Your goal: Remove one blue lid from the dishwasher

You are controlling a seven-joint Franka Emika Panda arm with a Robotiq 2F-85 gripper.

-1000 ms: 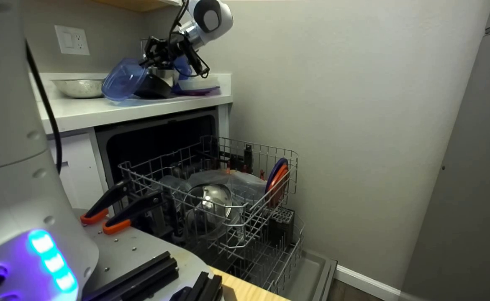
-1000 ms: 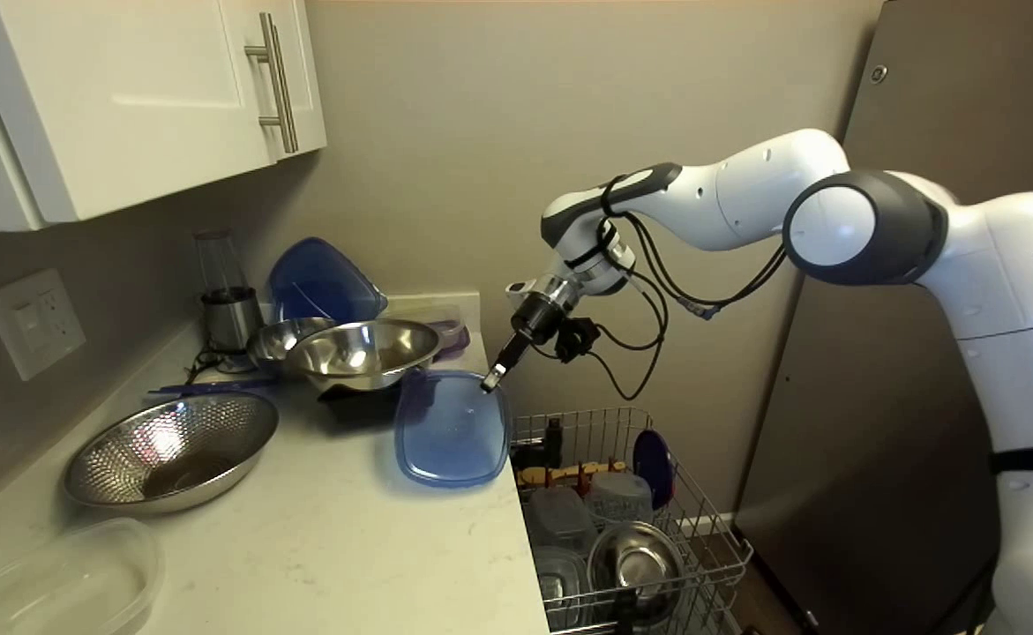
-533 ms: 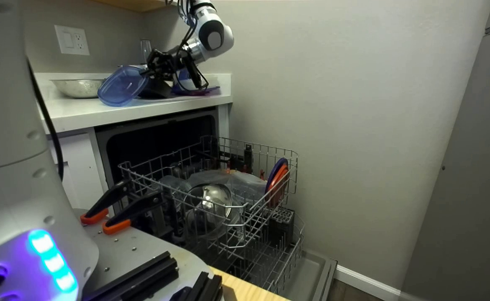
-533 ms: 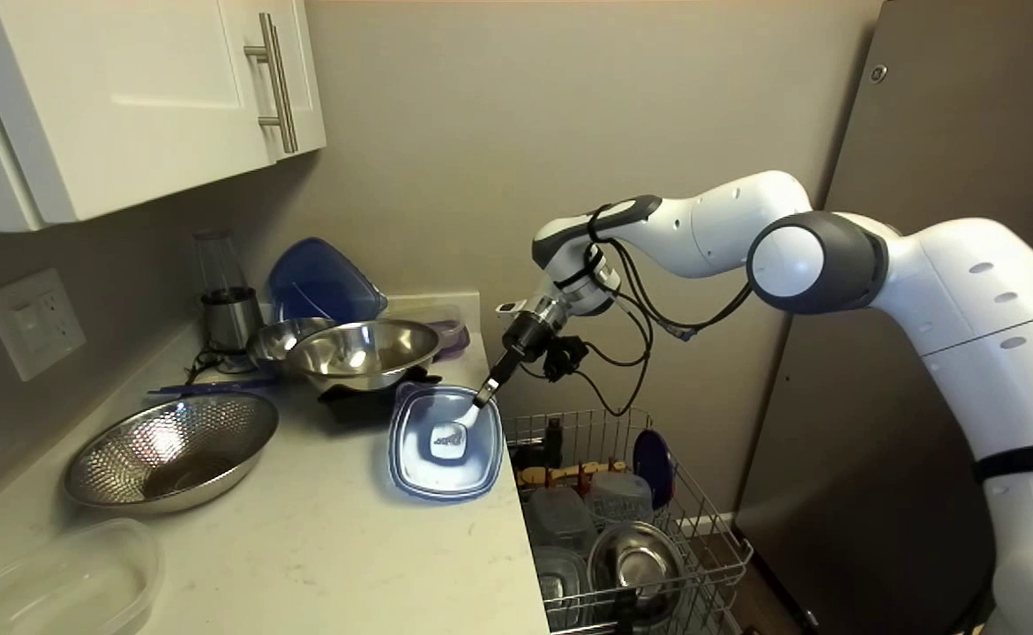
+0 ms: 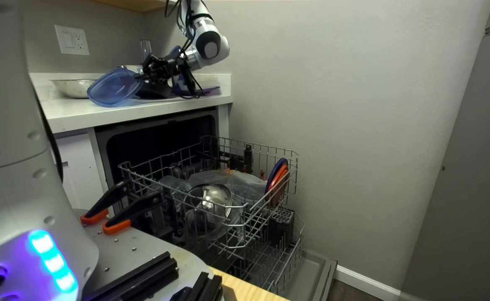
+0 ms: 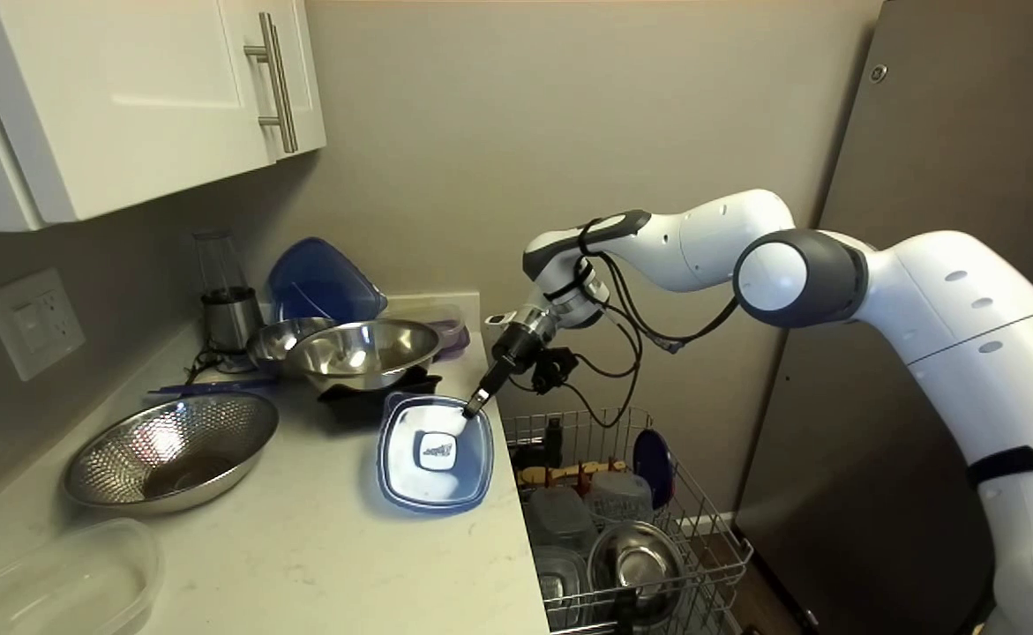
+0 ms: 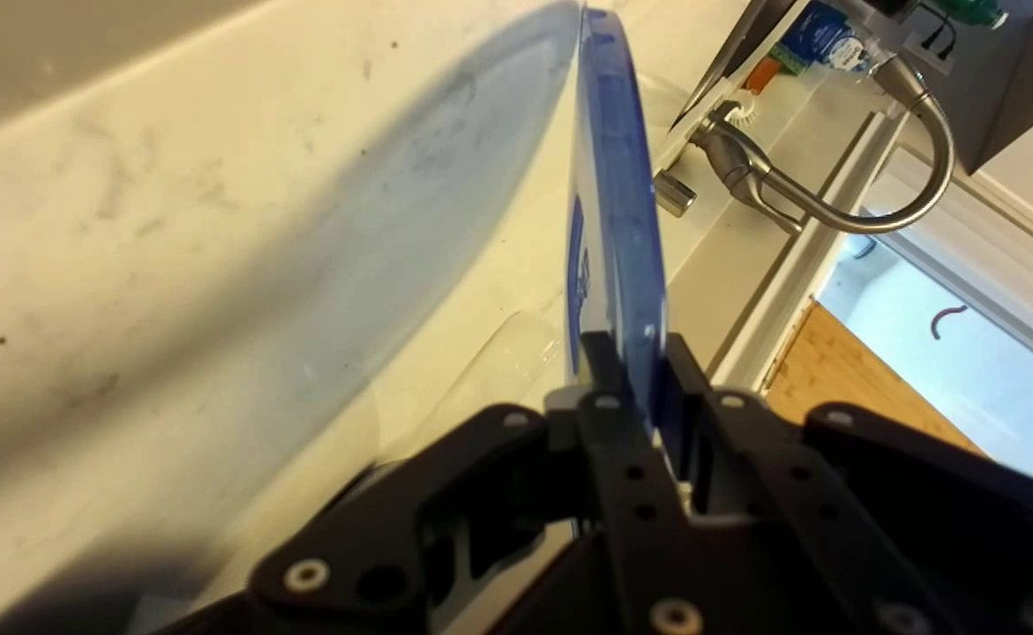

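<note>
A translucent blue lid (image 5: 113,88) is held tilted above the white counter. It also shows in an exterior view (image 6: 435,459) and edge-on in the wrist view (image 7: 617,176). My gripper (image 7: 638,370) is shut on the lid's rim, with one finger on each side of it; it shows in both exterior views (image 5: 141,76) (image 6: 475,404). The lid casts a blue shadow on the counter; I cannot tell if its lower edge touches. The dishwasher (image 5: 301,286) stands open below, its upper rack pulled out. A dark blue round piece (image 6: 653,467) and an orange one (image 5: 279,179) stand in that rack.
On the counter (image 6: 322,564) are a perforated metal bowl (image 6: 172,450), a steel bowl (image 6: 362,348), a clear container (image 6: 57,578) and a larger blue lid (image 6: 322,278) leaning at the back. A wall cabinet (image 6: 145,97) hangs above. A faucet (image 7: 737,163) shows in the wrist view.
My gripper has moved down and a little farther over the counter with the blue lid. The lid has tilted so that its embossed face catches the light. The dishwasher rack has not moved.
</note>
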